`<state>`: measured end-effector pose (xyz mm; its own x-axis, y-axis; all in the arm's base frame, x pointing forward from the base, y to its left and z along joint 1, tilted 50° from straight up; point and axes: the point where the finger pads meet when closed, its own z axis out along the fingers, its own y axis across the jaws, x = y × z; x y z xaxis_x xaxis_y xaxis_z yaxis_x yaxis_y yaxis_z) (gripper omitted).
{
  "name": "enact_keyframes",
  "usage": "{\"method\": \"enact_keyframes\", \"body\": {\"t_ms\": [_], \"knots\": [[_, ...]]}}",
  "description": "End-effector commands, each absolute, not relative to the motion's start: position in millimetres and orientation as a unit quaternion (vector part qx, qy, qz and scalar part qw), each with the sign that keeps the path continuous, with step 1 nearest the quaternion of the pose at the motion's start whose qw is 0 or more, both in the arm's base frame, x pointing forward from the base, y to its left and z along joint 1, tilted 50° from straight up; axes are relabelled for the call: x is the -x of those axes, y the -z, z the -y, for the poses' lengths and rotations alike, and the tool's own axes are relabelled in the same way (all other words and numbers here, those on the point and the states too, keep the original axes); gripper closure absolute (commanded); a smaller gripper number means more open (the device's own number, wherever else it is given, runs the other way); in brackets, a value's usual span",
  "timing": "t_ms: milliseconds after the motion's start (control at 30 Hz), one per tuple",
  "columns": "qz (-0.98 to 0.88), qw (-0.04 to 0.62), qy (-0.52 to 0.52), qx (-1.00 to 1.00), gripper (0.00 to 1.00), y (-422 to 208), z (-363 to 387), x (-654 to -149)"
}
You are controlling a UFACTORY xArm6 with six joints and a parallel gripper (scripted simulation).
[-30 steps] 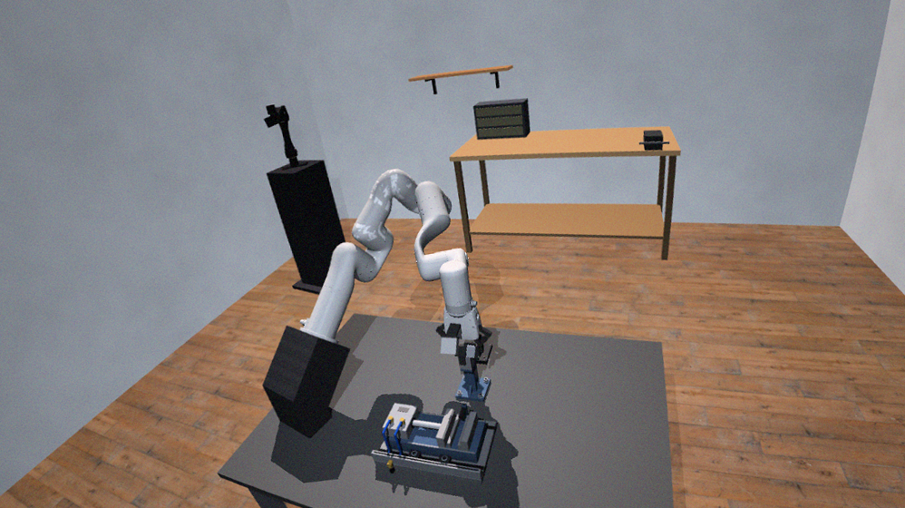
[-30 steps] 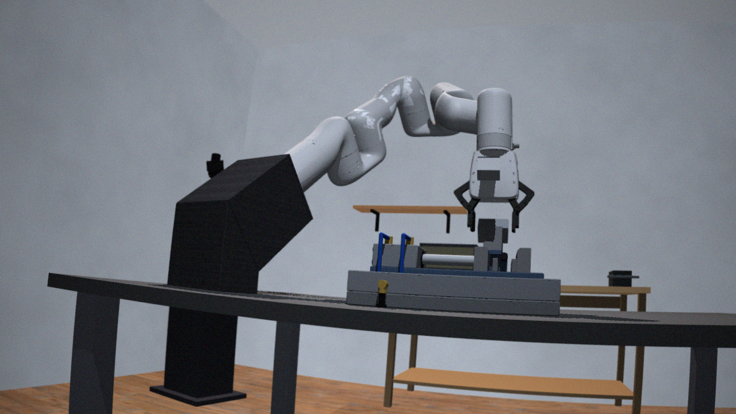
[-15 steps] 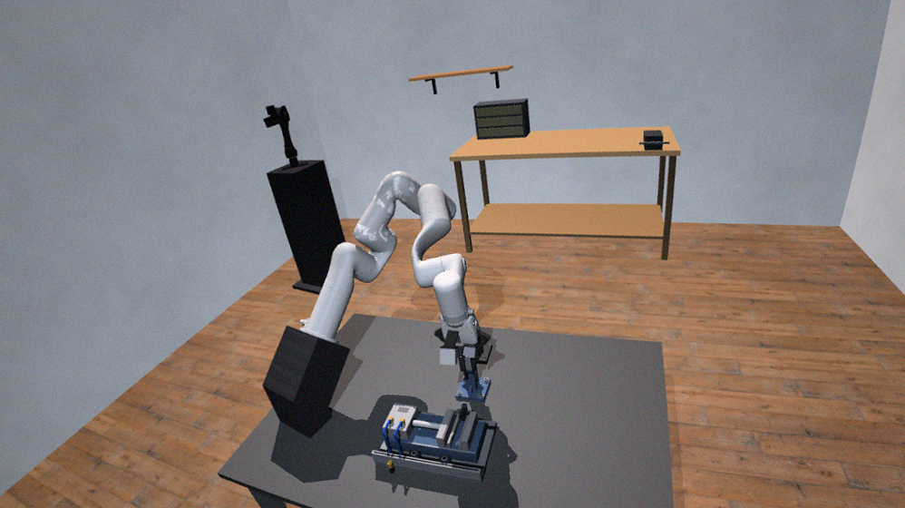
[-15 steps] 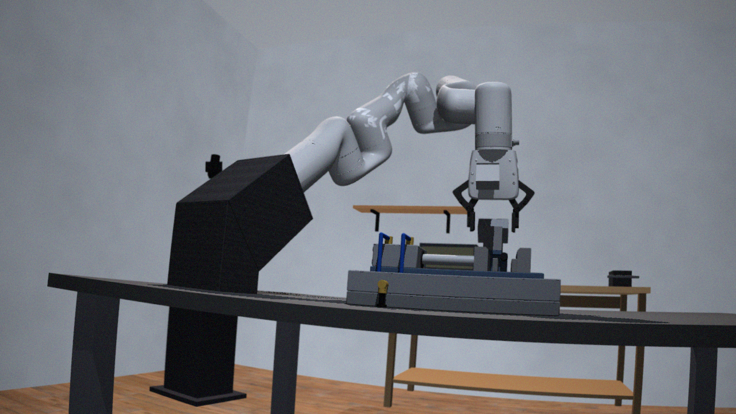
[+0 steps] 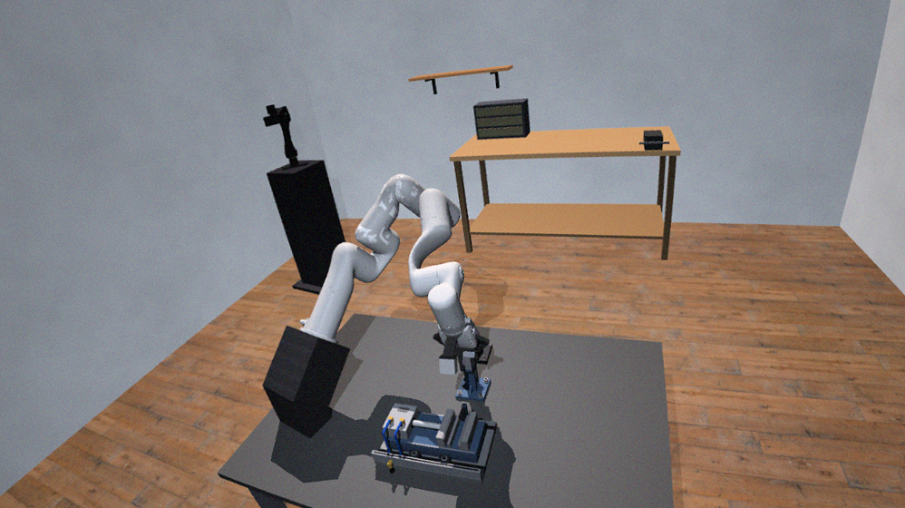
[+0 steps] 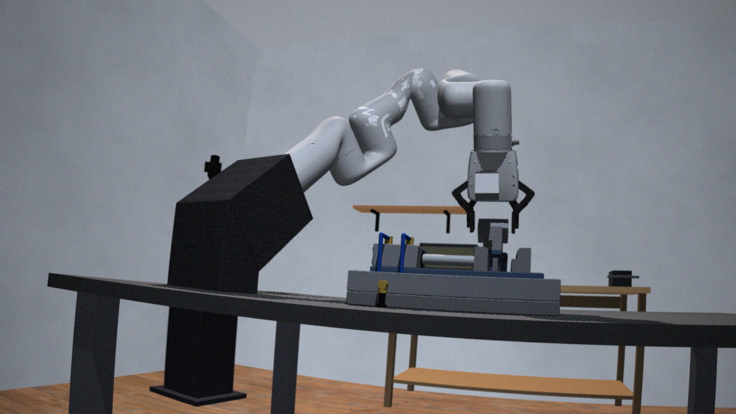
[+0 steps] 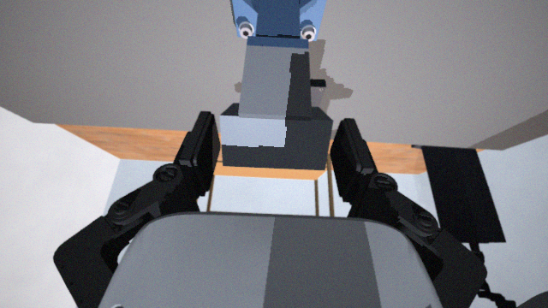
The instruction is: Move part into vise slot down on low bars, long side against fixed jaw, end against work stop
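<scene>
Between the spread fingers of the empty, released gripper (image 6: 492,218), the part (image 7: 274,128) is standing upright, touching neither finger.

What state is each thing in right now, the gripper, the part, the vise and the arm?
gripper: open, fingers either side of the part's top end, nothing held.
part: standing on end behind the vise, not yet in it; ungripped.
vise: open, gap between the jaws, no part inside.
arm: bent over the table, wrist pointing slantwise down.
</scene>
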<state>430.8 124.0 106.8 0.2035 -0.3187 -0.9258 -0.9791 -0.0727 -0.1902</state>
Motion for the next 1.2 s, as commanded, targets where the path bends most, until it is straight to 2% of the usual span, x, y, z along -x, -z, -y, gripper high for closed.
{"method": "enact_keyframes", "body": {"t_ms": [0,1167], "knots": [[-0.495,0.467,-0.391,0.62,0.11,-106.3,-123.1,-431.8],[-0.429,0.528,-0.469,0.563,0.11,-103.4,-122.8,-432.4]]}}
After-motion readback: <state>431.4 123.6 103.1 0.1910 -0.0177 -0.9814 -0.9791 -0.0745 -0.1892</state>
